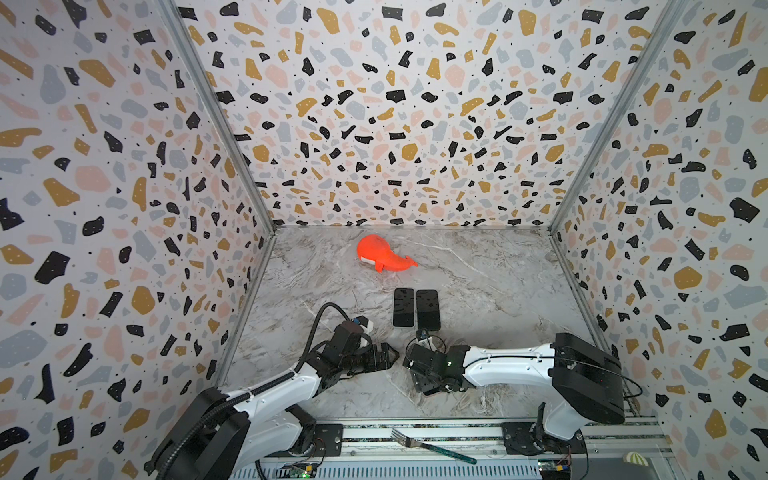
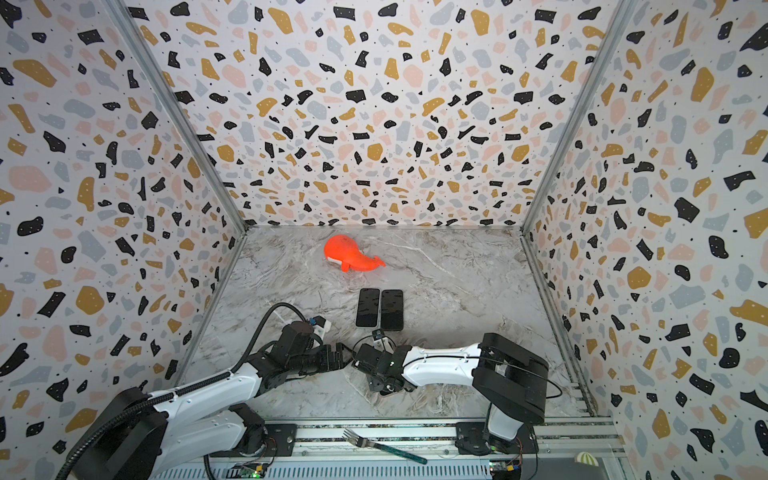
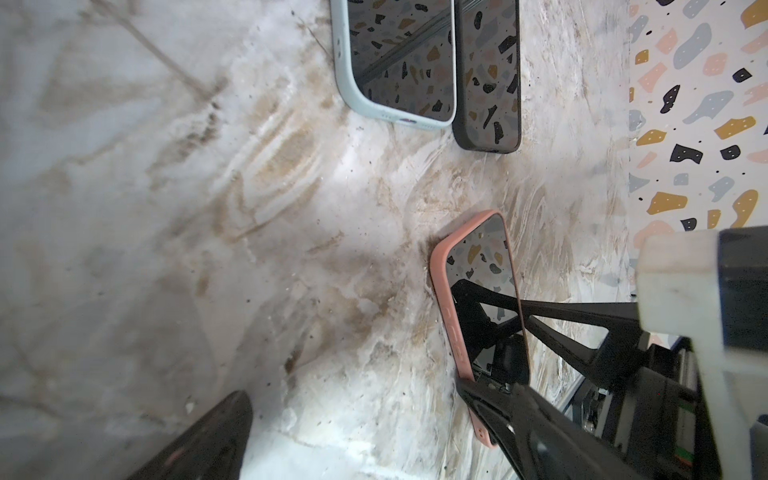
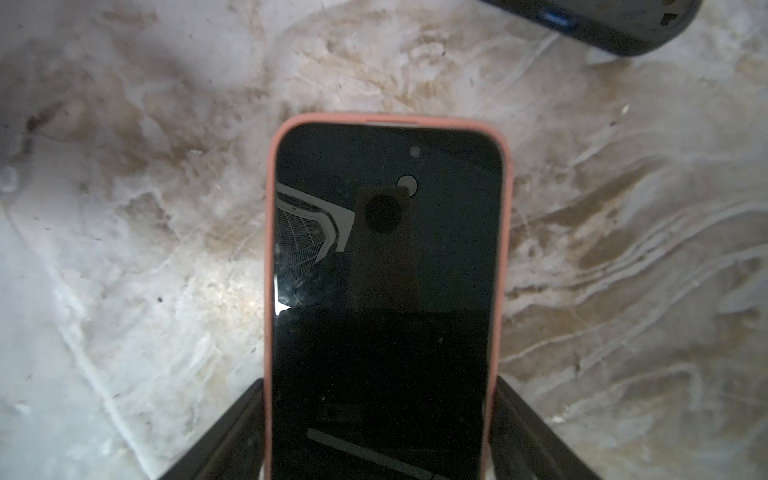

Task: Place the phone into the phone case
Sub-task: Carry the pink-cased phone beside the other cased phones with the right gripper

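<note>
In the right wrist view a dark-screened phone [image 4: 386,249] lies screen up inside a pink phone case [image 4: 272,249] on the marble table. My right gripper [image 4: 380,382] straddles its near end, one finger pressed against each long side of the case. The left wrist view shows the same phone [image 3: 482,266] and pink case [image 3: 440,291] held by the right gripper [image 3: 492,345]. My left gripper [image 3: 353,407] stands open just beside it, with nothing held between its fingers. In both top views the left gripper [image 1: 388,357] [image 2: 338,357] and right gripper [image 1: 419,376] [image 2: 384,376] nearly meet, hiding the pink case.
Two more phones lie side by side behind the grippers, one in a pale case [image 1: 403,307] [image 3: 399,54], one in a black case [image 1: 428,309] [image 3: 492,75]. An orange whale toy [image 1: 382,257] sits at the back. A fork [image 1: 432,446] rests on the front rail. Patterned walls enclose three sides.
</note>
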`<state>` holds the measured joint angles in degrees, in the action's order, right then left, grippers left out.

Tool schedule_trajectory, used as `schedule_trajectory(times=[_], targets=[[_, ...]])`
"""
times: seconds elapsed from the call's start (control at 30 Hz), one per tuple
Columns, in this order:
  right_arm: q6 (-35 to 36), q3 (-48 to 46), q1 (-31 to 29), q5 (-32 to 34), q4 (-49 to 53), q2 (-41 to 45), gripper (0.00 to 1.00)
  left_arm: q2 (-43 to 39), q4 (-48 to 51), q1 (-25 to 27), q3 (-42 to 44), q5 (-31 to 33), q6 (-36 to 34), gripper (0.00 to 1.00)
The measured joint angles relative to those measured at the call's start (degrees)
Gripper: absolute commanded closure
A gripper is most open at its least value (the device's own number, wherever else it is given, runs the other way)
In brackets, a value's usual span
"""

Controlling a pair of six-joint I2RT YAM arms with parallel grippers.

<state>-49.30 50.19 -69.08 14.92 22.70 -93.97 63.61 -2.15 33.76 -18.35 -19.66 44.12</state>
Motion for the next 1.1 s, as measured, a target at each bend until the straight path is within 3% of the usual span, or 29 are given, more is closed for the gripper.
schedule_trajectory(times=[0.43, 0.7, 1.1], targets=[[-0.66, -0.04, 4.15, 0.74, 7.37, 3.78, 0.26, -0.98, 2.67, -0.63, -0.37, 0.11, -1.49, 0.01], [2.49, -0.09, 12.28, 1.46, 7.89, 8.20, 0.26, -0.55, 5.66, -1.27, -1.99, 0.00, -1.25, 0.02], [13.07, 5.81, 26.69, -0.39, 5.99, 3.65, 0.26, 13.60, 9.90, -3.74, -14.14, -2.34, -2.69, 0.03]])
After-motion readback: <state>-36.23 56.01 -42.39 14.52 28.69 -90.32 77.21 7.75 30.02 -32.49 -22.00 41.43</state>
